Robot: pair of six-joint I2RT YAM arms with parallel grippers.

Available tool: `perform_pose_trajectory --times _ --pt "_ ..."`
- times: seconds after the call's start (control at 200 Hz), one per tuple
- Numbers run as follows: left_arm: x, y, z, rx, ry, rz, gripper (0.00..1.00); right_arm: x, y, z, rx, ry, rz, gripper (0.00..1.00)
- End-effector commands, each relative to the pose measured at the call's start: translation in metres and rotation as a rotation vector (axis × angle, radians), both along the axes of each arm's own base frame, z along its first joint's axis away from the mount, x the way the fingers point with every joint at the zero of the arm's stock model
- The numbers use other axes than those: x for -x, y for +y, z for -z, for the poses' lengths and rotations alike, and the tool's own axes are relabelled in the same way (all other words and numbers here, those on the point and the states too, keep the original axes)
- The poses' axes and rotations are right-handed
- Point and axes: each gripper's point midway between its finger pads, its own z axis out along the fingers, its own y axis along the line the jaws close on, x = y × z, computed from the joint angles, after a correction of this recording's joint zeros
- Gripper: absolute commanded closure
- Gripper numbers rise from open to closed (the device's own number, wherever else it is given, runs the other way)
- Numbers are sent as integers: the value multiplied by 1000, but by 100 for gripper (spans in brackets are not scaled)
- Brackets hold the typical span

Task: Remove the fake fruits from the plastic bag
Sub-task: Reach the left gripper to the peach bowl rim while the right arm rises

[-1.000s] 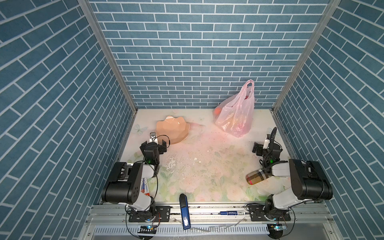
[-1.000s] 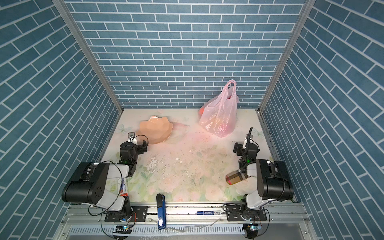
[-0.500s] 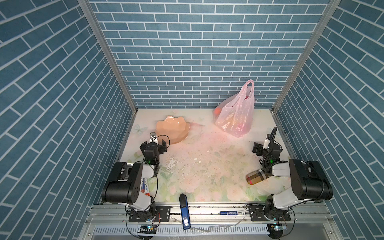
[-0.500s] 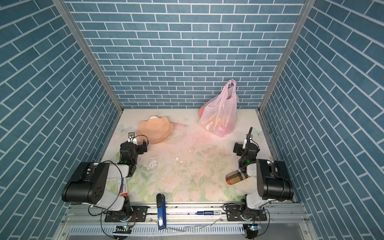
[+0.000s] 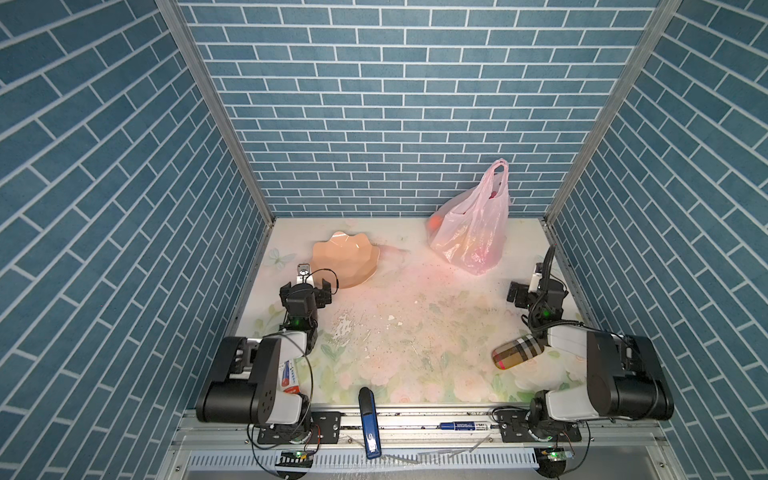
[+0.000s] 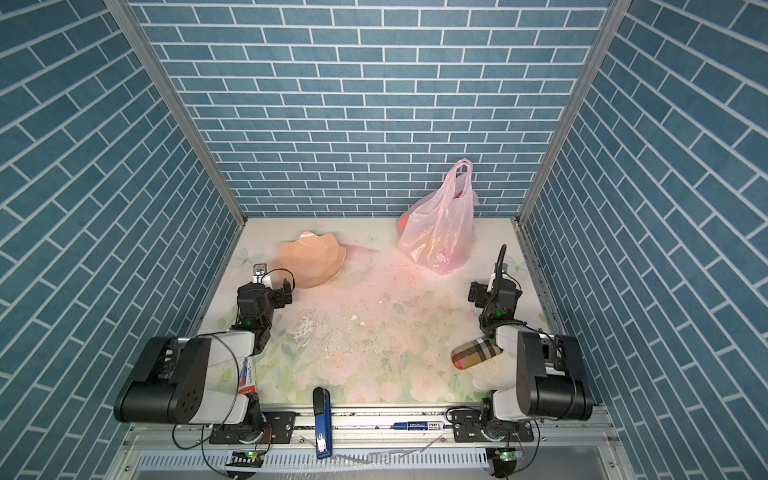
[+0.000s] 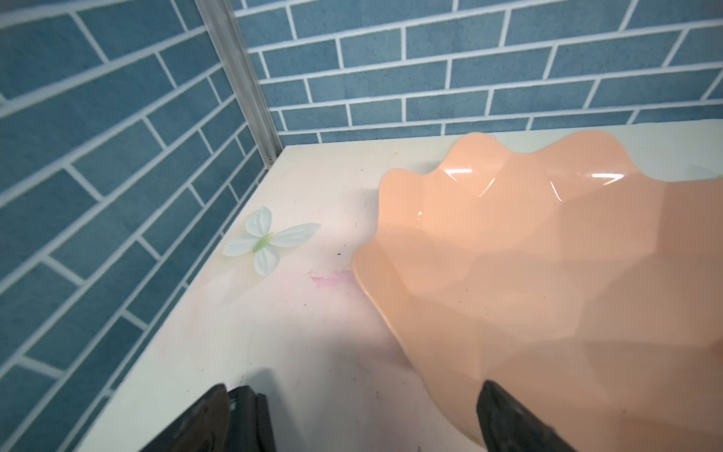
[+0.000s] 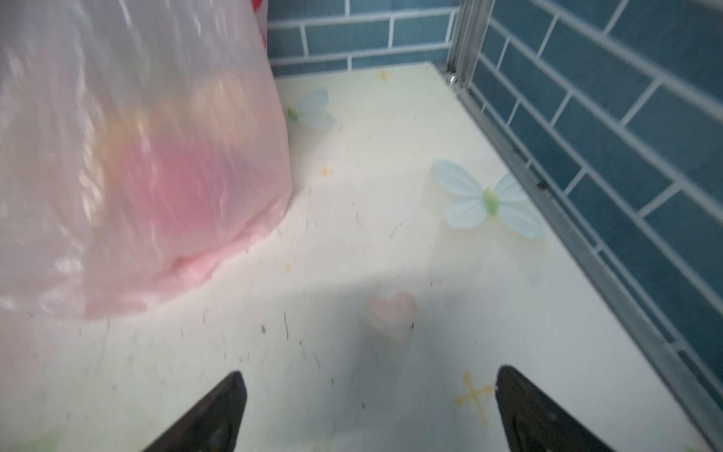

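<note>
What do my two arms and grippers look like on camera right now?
The left arm and the right arm both have bulky black joint housings and pale grey-white links. Thin black cables loop along them, and a green light shows near each wrist. The left arm is above a red-and-blue packet on the table. The left gripper and right gripper have black, tapering fingers.

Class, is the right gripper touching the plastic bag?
Apart. The right wrist view shows bare table between the right gripper and the plastic bag.

The floral table (image 5: 415,340) bears the plastic bag (image 5: 469,237) and peach plate (image 5: 345,262).
</note>
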Motion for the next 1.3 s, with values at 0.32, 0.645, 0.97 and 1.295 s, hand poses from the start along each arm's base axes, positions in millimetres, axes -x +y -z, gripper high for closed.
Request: perform_pose_trajectory --times 0.32,0.645,0.97,1.295 --pt "34 20 -68 365 185 -272 1 26 38 -94 -436 15 15 1" --pt "16 -8 -49 459 405 -193 1 38 77 -102 -215 125 -93 1" --pt "-10 -26 -21 525 479 -94 1 25 115 -84 -218 195 -200 17" --pt "-40 -28 4 643 481 -62 19 14 139 -74 -206 230 -264 20"
